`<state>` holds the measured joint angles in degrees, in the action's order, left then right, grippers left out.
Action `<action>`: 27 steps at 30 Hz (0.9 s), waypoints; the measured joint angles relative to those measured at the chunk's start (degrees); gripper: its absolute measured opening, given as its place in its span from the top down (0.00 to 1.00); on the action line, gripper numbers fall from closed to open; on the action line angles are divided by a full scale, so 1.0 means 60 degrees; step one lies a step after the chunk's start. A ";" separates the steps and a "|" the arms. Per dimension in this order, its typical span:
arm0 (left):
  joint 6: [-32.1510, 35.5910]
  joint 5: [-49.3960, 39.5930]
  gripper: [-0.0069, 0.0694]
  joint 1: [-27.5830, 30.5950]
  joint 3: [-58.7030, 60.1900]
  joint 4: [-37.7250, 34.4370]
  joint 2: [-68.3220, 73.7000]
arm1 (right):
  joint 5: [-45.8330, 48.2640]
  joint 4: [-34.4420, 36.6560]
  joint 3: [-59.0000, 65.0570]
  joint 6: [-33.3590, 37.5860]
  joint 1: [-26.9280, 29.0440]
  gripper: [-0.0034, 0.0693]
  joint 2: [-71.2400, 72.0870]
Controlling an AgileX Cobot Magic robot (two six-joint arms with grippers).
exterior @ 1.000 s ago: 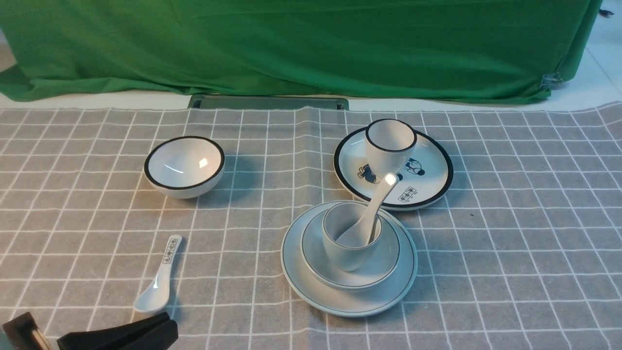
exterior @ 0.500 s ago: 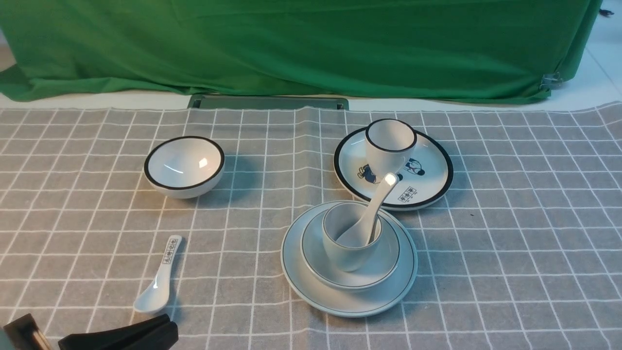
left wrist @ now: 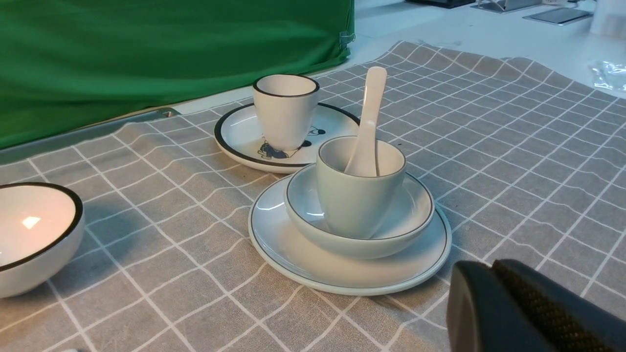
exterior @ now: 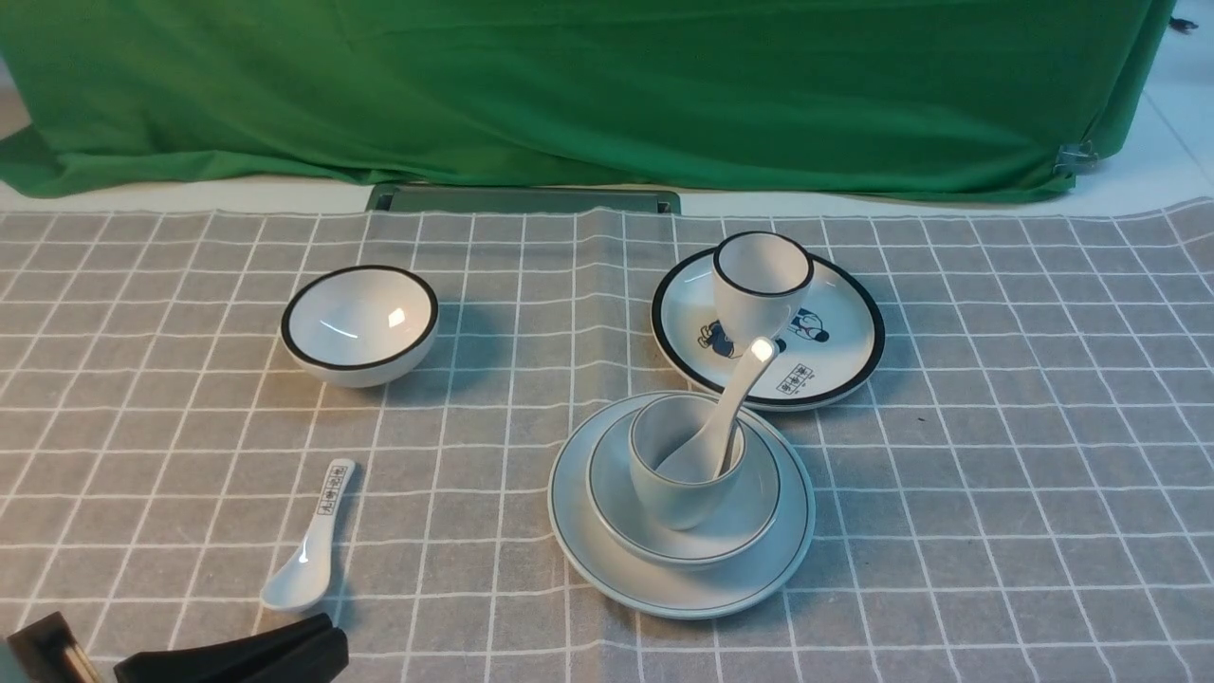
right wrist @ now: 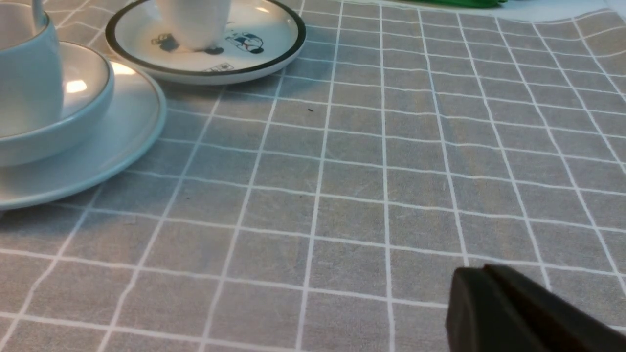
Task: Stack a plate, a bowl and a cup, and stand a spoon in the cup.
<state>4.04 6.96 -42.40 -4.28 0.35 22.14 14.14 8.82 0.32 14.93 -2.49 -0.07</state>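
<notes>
Stacking looks done, judged from the layout: plate (exterior: 607, 560) lies near-centre on the desk, bowl (exterior: 749, 517) is seated in it, cup (exterior: 664, 493) is seated in the bowl, and spoon (exterior: 735, 403) stands w/ its scoop down in the cup, handle leaned on the cup's far-right rim.

Step in hand is judged to be pull-back and hold. To do it well, both arms should be kept low, slow and well away from the stack; the leaning handle is the part most easily knocked, so nothing should be swept across it. The cup sits slightly tilted in the bowl, so the cloth should not be dragged or jolted.

Left end effector (exterior: 285, 645) is seen closed and empty at the near-left edge, just near of the printed spoon (exterior: 313, 541). Right end effector (right wrist: 494, 298) is glimpsed only as a dark tip in the right wrist view, over bare cloth right of the stack; nothing is gripped, but whether the jaws are parted cannot be told.

Surface: desk is covered w/ a grey checked cloth (exterior: 996, 474), lightly creased down the far-centre. Black-rimmed bowl (exterior: 360, 323) sits far-left; black-rimmed cup (exterior: 759, 280) stands on the cartoon plate (exterior: 844, 351) just far-right of the stack, apparently not touching it.

Room: green drape (exterior: 569, 95) hangs along the far side; pale floor shows at far right.
</notes>
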 joint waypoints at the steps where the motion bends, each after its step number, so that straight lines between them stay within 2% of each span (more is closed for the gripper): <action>1: 0.0000 0.0000 0.89 0.0000 0.0000 0.0000 0.0000 | 0.0000 0.0000 0.0000 0.0000 0.0000 0.88 0.0000; 6: 0.0266 0.0181 0.89 0.0047 0.0000 0.0384 -0.0007 | 0.0000 0.0000 0.0000 0.0000 0.0000 0.86 0.0000; 9: 0.0504 0.0587 0.89 0.0544 0.0007 0.0423 -0.0177 | 0.0000 0.0000 0.0000 0.0000 0.0000 0.85 0.0000; 11: 0.0724 0.0785 0.89 0.1317 0.0007 0.0255 -0.0515 | 0.0000 0.0000 0.0000 0.0000 0.0000 0.84 0.0000; 15: 0.1001 0.0655 0.89 0.3943 0.0254 -0.0722 -0.1948 | 0.0000 0.0000 0.0000 0.0000 0.0000 0.83 0.0000; 20: 0.0986 0.0149 0.89 0.6379 0.0738 -0.1297 -0.3426 | 0.0000 0.0000 0.0000 0.0000 0.0000 0.83 0.0000; 23: 0.0835 -0.0612 0.89 0.7009 0.0738 -0.1368 -0.3635 | -0.0012 0.0000 0.0000 0.0000 0.0000 0.83 0.0000; 25: 0.0627 -0.2364 0.89 0.7491 0.0769 -0.1406 -0.3682 | 0.0007 0.0000 0.0000 0.0000 0.0000 0.83 0.0000; 27: 0.0525 -0.3250 0.89 0.7543 0.0780 -0.1428 -0.3682 | -0.0004 0.0000 0.0000 0.0000 0.0000 0.83 0.0012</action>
<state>7.19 -12.54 2.86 0.40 -8.22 0.05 14.12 8.82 0.32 14.93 -2.49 0.00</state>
